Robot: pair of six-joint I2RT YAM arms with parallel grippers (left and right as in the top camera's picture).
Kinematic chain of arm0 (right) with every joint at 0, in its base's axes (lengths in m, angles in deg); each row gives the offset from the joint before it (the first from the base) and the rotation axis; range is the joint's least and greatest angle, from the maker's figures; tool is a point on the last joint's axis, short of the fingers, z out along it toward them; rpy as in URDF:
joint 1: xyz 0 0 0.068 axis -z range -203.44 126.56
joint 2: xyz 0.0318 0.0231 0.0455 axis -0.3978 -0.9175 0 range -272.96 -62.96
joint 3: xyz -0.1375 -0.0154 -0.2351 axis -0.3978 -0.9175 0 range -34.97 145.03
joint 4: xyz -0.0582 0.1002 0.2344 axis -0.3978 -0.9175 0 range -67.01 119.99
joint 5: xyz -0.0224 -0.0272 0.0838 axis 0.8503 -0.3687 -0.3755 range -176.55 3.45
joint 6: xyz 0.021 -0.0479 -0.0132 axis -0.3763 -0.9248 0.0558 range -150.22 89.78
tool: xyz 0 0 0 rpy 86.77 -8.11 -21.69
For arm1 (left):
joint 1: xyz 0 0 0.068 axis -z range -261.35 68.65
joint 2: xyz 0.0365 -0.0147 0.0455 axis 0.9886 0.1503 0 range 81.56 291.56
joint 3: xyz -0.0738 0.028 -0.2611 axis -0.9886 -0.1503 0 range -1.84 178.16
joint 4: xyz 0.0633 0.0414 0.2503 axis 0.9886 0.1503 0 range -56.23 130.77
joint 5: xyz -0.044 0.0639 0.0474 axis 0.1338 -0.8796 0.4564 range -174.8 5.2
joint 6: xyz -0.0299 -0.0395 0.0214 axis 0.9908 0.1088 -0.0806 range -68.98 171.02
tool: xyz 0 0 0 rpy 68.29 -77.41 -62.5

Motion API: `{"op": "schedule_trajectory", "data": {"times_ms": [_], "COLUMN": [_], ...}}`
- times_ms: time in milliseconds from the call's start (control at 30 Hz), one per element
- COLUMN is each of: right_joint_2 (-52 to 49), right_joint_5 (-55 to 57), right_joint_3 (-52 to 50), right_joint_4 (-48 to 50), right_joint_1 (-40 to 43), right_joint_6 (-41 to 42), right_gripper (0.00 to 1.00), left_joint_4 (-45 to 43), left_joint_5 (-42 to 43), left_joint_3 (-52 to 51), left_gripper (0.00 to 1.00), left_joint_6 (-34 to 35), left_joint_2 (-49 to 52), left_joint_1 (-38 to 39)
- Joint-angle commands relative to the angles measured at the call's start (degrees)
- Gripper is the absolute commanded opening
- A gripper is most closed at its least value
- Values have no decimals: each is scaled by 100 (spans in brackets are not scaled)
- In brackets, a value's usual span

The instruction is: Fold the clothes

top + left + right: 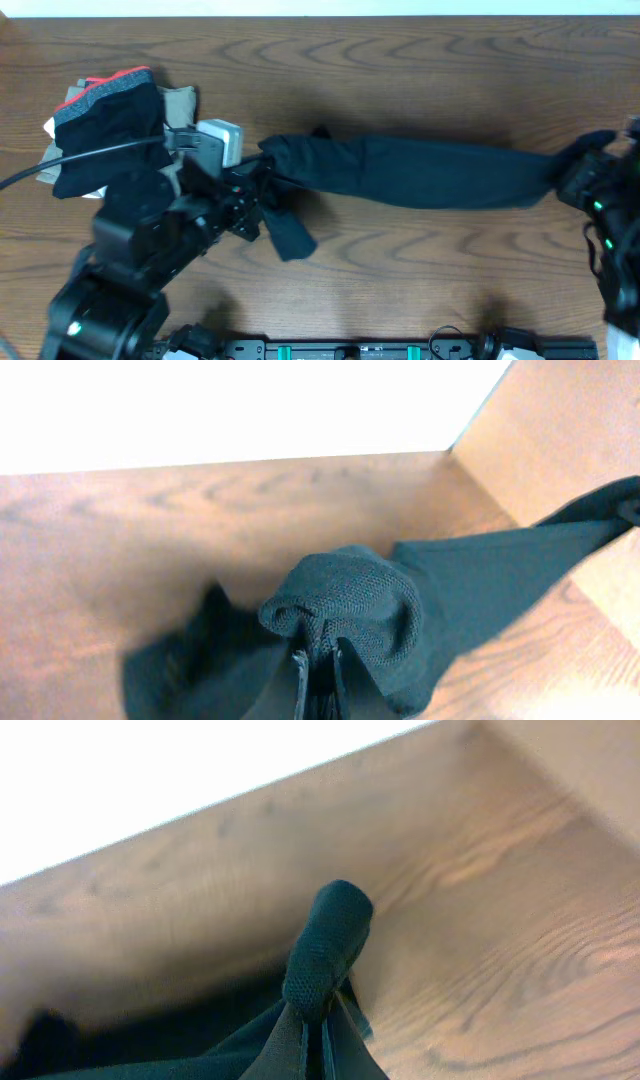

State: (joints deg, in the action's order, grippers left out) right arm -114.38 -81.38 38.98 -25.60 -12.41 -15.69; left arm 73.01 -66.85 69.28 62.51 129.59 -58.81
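The clothes (430, 170) are a long plain black garment, stretched across the wooden table from left of centre to the far right. My left gripper (262, 190) is shut on its left end, where a fold bunches up above the fingers in the left wrist view (345, 605). A loose flap hangs down beside it. My right gripper (572, 168) is shut on the right end; the right wrist view shows a fabric fold (325, 950) pinched between the fingers (313, 1020). No logo shows.
A pile of other garments (105, 115) lies at the far left: a black one with grey band and red trim on top of beige ones. The table's front rail (380, 348) runs along the bottom edge.
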Motion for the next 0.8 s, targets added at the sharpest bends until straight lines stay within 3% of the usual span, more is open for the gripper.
{"op": "schedule_trajectory", "data": {"times_ms": [0, 200, 367, 567, 767], "right_joint_2": [269, 240, -343, -1978, -3720], "right_joint_5": [358, 608, 664, 621, 229], "right_joint_3": [503, 973, 973, 973, 1073], "right_joint_4": [-96, -186, -144, 166, 1513], "right_joint_1": [98, 101, 101, 101, 103], "right_joint_6": [-199, -289, -289, -354, -691], "right_gripper": [1, 1, 1, 1, 1], "left_joint_4": [83, 271, 149, -479, -2085], "left_joint_5": [-120, -841, -1414, -1414, -1392], "left_joint_3": [514, 824, 780, 780, 938], "left_gripper": [6, 6, 6, 6, 6], "left_joint_6": [-313, -442, -463, -719, -1088], "left_joint_2": [-149, -234, 275, 1856, 3480], "left_joint_1": [-28, -28, -28, -31, -254]}}
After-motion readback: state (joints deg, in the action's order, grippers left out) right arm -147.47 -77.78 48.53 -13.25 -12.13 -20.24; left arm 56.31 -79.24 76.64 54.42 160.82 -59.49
